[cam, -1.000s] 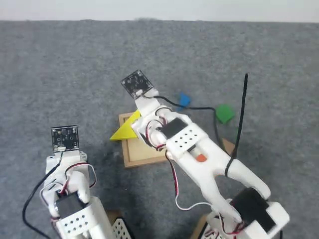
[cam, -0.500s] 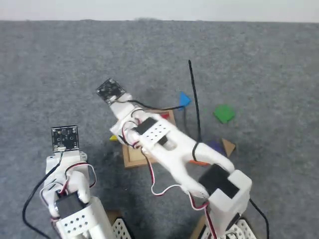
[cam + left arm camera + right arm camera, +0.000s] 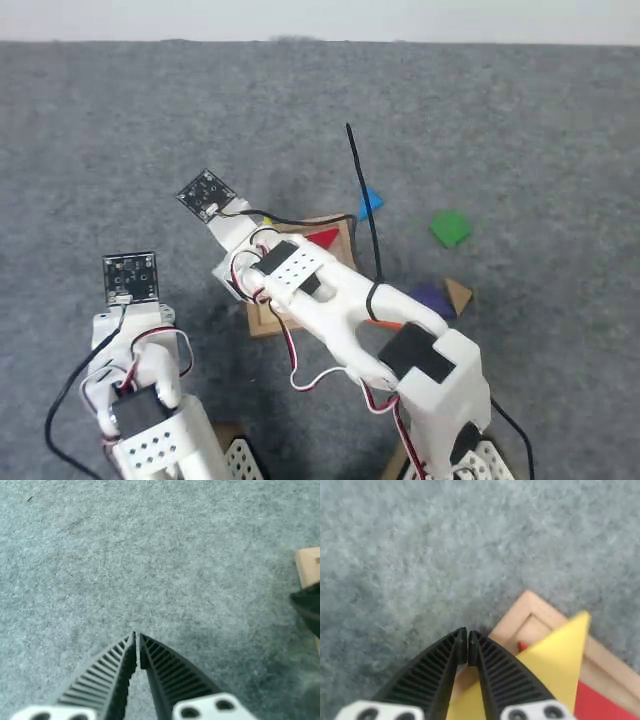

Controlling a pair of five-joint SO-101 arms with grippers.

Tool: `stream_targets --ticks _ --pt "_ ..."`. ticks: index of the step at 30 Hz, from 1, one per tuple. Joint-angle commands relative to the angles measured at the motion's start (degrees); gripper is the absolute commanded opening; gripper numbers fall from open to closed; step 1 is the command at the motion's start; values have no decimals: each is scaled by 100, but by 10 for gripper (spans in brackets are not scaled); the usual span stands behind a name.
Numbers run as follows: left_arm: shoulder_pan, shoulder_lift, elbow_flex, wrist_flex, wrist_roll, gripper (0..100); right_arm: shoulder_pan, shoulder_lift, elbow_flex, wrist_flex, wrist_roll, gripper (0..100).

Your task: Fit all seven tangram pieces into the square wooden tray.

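**Yellow triangle across the rim, 5 pieces out**

Nearest, the left gripper (image 3: 136,639) is held low over bare carpet (image 3: 150,555). Its jaws are closed tip to tip and nothing is gripped. A corner of the tray (image 3: 309,565) is seen off to its side.

Farther on, the right gripper (image 3: 468,634) is placed at the tray's left edge. Its jaws are pressed together and nothing is seen between them. The yellow triangle (image 3: 555,662) lies just beside and beneath them. It appears to lie across the rim rather than flat inside, though this cannot be settled. A red triangle (image 3: 323,238) lies inside the tray.

Beyond the right arm, an orange piece (image 3: 388,325) is partly covered by it. A purple piece (image 3: 430,296) and a tan triangle (image 3: 459,294) lie together. A green square (image 3: 450,228) and a blue piece (image 3: 369,202) lie farthest out on the carpet.

The main risk is judged to be a sideways nudge from the closed jaws. The yellow triangle could be tipped out by it, or the tray slid on the carpet. If the triangle is left propped on the rim, the remaining pieces could not be seated flat.

The meeting of yellow triangle and rim is read from the right wrist view. The spread of the 5 loose pieces is read from the high view.
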Motion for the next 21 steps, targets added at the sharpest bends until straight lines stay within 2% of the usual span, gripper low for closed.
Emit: stream_targets --ticks 1,7,15,18,21 --pt "0 -88 -48 18 -70 15 -136 -101 -431 505 105 8" --pt "0 -88 -48 18 -70 15 -215 -330 -193 752 70 8" --pt "0 -88 -48 18 -70 15 -207 -2018 932 365 70 8" --pt "0 -88 -48 18 -70 15 -13 -2686 1222 365 79 8" --pt "0 -88 -48 18 -70 15 505 -3099 1398 356 79 8"
